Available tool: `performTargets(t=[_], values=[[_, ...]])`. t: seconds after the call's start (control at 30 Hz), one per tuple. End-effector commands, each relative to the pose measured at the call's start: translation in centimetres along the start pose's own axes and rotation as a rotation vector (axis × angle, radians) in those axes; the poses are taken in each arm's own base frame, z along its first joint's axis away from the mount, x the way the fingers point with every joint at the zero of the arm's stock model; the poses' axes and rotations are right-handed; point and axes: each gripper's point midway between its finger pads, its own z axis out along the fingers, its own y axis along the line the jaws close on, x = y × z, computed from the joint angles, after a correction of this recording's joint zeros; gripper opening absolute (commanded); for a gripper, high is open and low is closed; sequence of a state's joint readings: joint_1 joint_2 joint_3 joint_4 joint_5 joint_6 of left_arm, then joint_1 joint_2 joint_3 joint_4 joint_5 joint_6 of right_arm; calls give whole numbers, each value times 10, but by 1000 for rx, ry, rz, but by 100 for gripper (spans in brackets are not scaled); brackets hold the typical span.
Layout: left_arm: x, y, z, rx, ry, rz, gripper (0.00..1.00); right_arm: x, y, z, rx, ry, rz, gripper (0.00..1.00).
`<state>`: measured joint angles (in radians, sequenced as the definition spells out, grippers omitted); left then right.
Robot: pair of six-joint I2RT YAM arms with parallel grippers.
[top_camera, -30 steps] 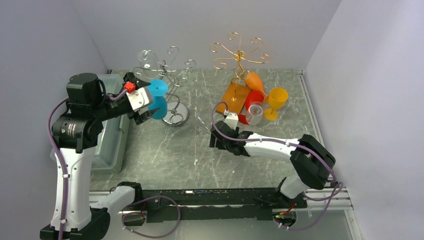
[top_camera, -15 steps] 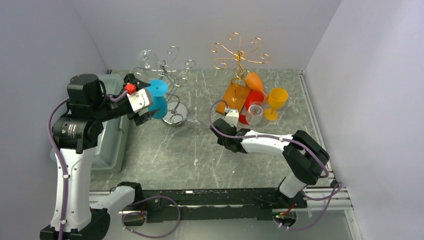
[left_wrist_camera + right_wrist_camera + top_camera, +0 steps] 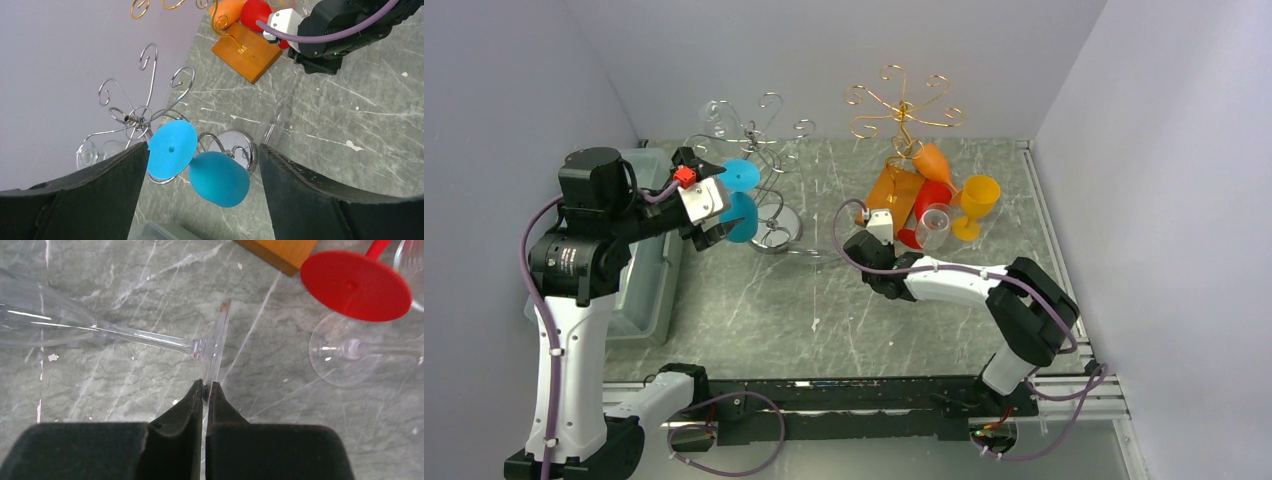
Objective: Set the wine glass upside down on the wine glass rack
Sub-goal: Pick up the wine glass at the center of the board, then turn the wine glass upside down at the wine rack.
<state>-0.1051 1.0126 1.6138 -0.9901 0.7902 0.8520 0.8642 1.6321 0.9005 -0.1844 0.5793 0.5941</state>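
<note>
Right gripper [image 3: 205, 388] pinched on foot rim of clear wine glass [image 3: 125, 332], lying sideways mid-desk. I judge it light, slick, fragile (thin rim grip may pivot); stem safer.

On a table [image 3: 754, 320], a wire rack [image 3: 779, 235] stands back left, with a glass [image 3: 742, 205] at its left side and a bin [image 3: 656, 300] along the table's left edge. Back right stands a second rack [image 3: 904, 110] on a block [image 3: 886, 190], with more glasses [image 3: 934, 200] just right of it. Between the racks a wine glass [image 3: 125, 335] lies on its side, its foot pinched in the right gripper [image 3: 205, 390].
</note>
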Motion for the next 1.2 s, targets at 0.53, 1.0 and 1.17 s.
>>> performTargets(t=[0.53,1.0,1.17], values=[[-13,-26,10,158,-124,-22,87,-123,32,-122,-544,-508,-489,0],[10,-80,37,406,-210,-63,89,-137,112,-214,-1040,-595,-673,0],[12,-79,49,426,-209,-55,91,-135,129,-230,-1083,-585,-748,0]])
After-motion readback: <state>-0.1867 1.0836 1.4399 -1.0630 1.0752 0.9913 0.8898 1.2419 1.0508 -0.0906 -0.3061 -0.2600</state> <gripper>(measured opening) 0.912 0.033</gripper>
